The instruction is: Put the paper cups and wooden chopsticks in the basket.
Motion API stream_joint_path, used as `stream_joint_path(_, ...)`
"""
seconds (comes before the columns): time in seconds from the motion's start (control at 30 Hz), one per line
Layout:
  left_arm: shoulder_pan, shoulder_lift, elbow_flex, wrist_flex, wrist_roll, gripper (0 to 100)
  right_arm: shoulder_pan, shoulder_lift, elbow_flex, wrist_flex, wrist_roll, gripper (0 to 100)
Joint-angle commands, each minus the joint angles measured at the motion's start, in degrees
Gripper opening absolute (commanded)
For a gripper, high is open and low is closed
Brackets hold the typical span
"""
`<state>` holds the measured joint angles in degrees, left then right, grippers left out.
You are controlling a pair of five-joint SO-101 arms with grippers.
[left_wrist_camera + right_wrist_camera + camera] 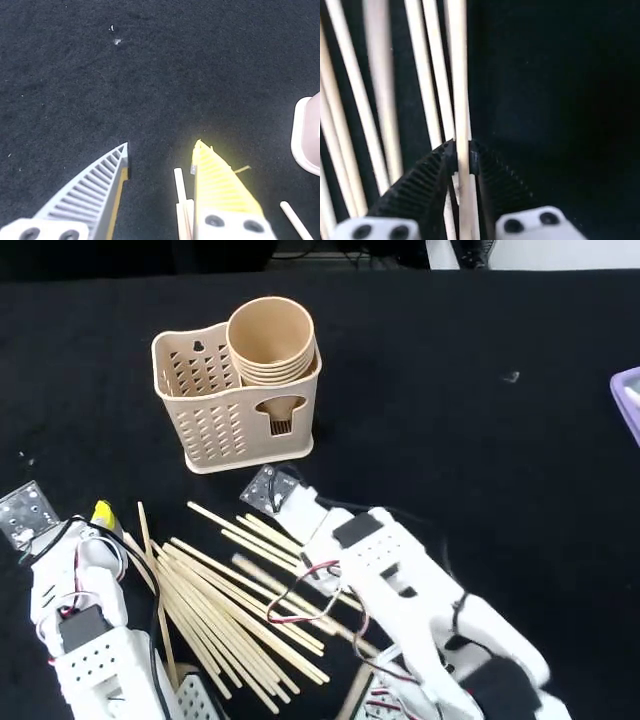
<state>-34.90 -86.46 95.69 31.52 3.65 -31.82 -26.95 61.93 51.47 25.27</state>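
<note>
**Item 1. Right gripper** (462, 150): black ribbed jaws were clenched on a single wooden chopstick (459, 75), which ran lengthwise between them and on past the tips. Neighbouring chopsticks (380, 100) lay roughly parallel just beside it on the black cloth.

**Item 2. Left gripper** (161, 145): released, grasping nothing. The grey finger (100, 185) and the yellow finger (220, 185) were spread apart above the bare black table (150, 65). The end of one stick (178, 180) lay inside the gap, close to the yellow finger; contact could not be told.

**Item 3. Right arm** (400, 590): white, stretched low over the sticks from the near right side, with its wrist end toward the basket.

**Item 4. Left arm** (80, 610): white, at the near left corner, with its yellow tip just beside the left edge of the sticks.

**Item 5. Pile** (220, 610): loose sticks were fanned out on the table between the two arms, in front of the basket and outside it.

**Item 6. Basket** (215, 415): beige, perforated, upright, with two compartments, just beyond the pile.

**Item 7. Paper cups** (270, 335): a nested upright stack in the compartment on the right arm's side, rims above the basket wall.

**Item 8. Purple object** (628, 400): at the table's right edge, well apart from the rest.
</note>
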Motion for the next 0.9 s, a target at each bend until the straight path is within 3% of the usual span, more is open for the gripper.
stream_joint_path(0.0, -0.7, -0.7, -1.8, -1.2, -0.1, 21, 0.8, -8.0, -2.9, 3.9, -0.3, 1.1)
stream_joint_path(0.3, -0.7, -0.7, -1.8, -1.2, -0.1, 21, -4.7, -21.0, -4.5, 6.7, -0.4, 1.1)
stream_joint_path(0.6, -0.7, -0.7, -1.8, -1.2, -0.1, 21, -5.9, -23.0, -27.6, 6.2, -1.2, 1.1)
stream_joint_path(0.87, -0.5, -0.7, -1.8, -1.2, -0.1, 21, -5.9, -15.5, -44.7, -6.4, -10.5, 1.1)
